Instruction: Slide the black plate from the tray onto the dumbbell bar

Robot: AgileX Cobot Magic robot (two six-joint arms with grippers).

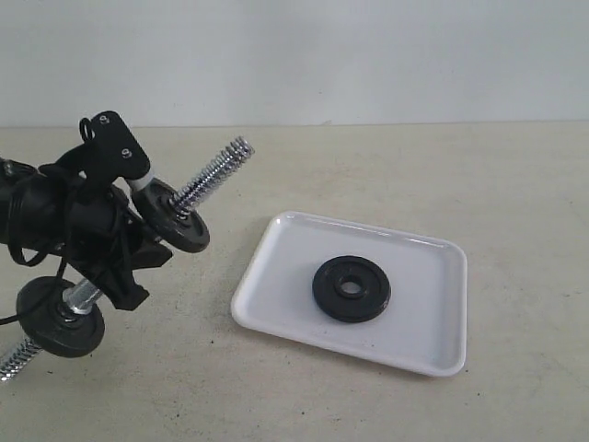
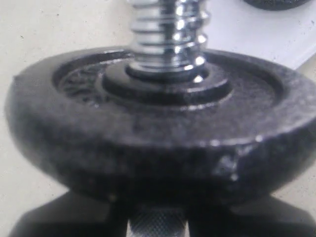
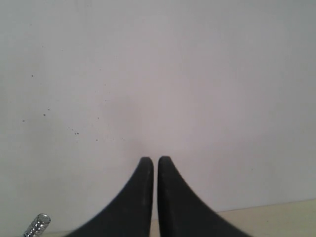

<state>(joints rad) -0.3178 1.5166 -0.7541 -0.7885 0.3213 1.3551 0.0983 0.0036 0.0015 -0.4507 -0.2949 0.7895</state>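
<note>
The black plate (image 1: pixel 351 288) lies flat in the middle of the white tray (image 1: pixel 428 318). My left gripper (image 1: pixel 110 258) is shut on the knurled middle of the dumbbell bar (image 1: pixel 213 172) and holds it tilted, the free threaded end pointing up and towards the tray. In the left wrist view the knurled grip (image 2: pixel 157 226) shows between the dark fingers, behind a grey disc (image 2: pixel 163 143). My right gripper (image 3: pixel 155 160) is shut on nothing, faces a pale wall, and lies outside the exterior view.
Two duller grey discs sit on the bar, one (image 1: pixel 175 216) just above my left gripper, the other (image 1: pixel 60 318) below it near the lower threaded end (image 1: pixel 11 359). The tray lies on a beige tabletop (image 1: pixel 515 184). A threaded bar tip (image 3: pixel 37 224) shows in the right wrist view.
</note>
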